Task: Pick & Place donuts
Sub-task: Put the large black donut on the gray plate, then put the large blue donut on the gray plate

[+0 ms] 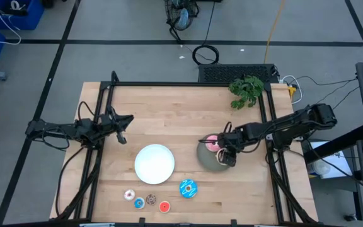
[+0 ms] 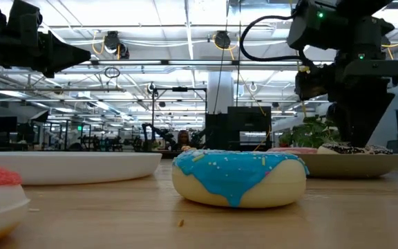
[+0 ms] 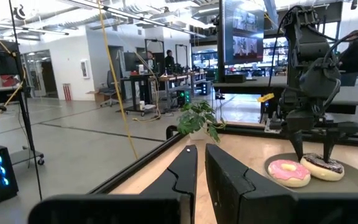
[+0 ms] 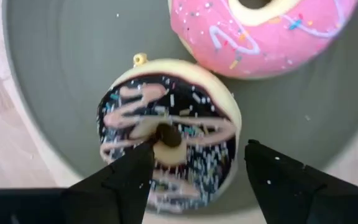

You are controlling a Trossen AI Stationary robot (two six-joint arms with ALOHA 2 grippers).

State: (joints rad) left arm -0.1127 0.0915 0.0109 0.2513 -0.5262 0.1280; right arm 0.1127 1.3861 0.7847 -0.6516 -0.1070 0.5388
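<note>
Black fingers of the right gripper (image 4: 194,171) stand spread apart just over the chocolate donut (image 4: 169,134), one tip over its hole and the other past its rim; they pinch nothing. The donut lies flat on the grey plate (image 4: 55,74), touching the pink donut (image 4: 260,31) beside it. Most likely the gripper has let it go here, since the plate seems to be where the larger donuts are gathered.

In the high view the grey plate (image 1: 205,157) sits right of the white plate (image 1: 154,164), which is bare. Near the front edge lie the blue donut (image 1: 188,188) and four minis in a loose group: the white-pink mini (image 1: 129,195), blue mini (image 1: 139,202), brown mini (image 1: 150,199) and red mini (image 1: 164,206). All wait well apart from the right gripper, so much of the task seems left.

The left gripper (image 1: 122,129) waits over the table's left side, its fingers (image 3: 182,177) close together and holding nothing
</note>
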